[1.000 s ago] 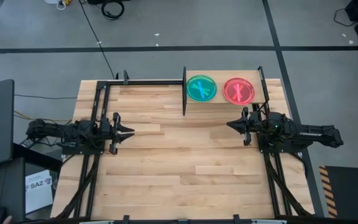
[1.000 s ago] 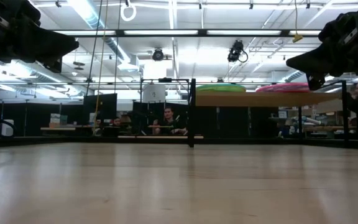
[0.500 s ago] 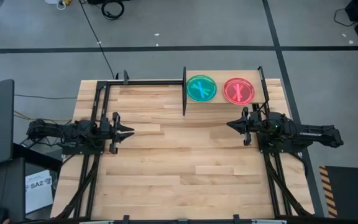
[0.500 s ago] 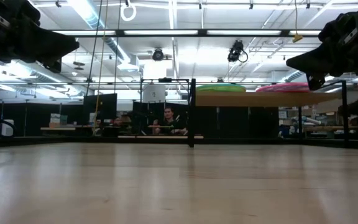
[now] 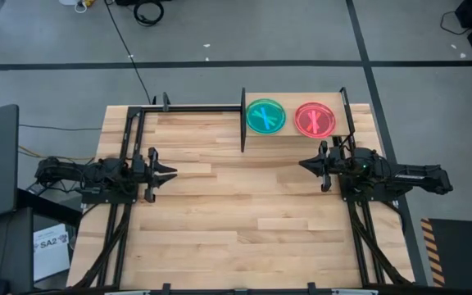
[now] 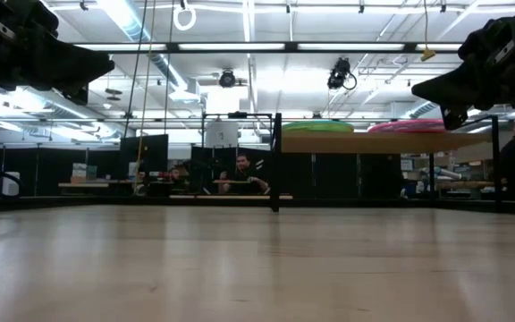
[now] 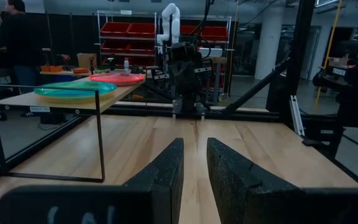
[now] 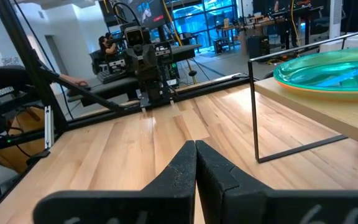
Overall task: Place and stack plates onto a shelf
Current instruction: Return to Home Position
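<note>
The light-wood shelf (image 5: 290,132) stands on thin black posts at the table's far right. Two stacks of plates rest on its board: one with a teal plate on top (image 5: 265,116) and one with a pink plate on top (image 5: 315,120). The left wrist view shows the teal-topped stack (image 7: 73,90) and the pink-topped stack (image 7: 117,78); the right wrist view shows the teal plate over an orange one (image 8: 334,71). My left gripper (image 5: 173,172) hovers over the table's left part, slightly open (image 7: 195,155) and empty. My right gripper (image 5: 301,165) hovers near the shelf's front, shut (image 8: 196,146) and empty.
A black metal frame (image 5: 187,107) runs along the table's far edge and down its left side. The wooden tabletop (image 5: 244,205) stretches bare between the two arms. People sit at desks in the room beyond the table (image 6: 240,174).
</note>
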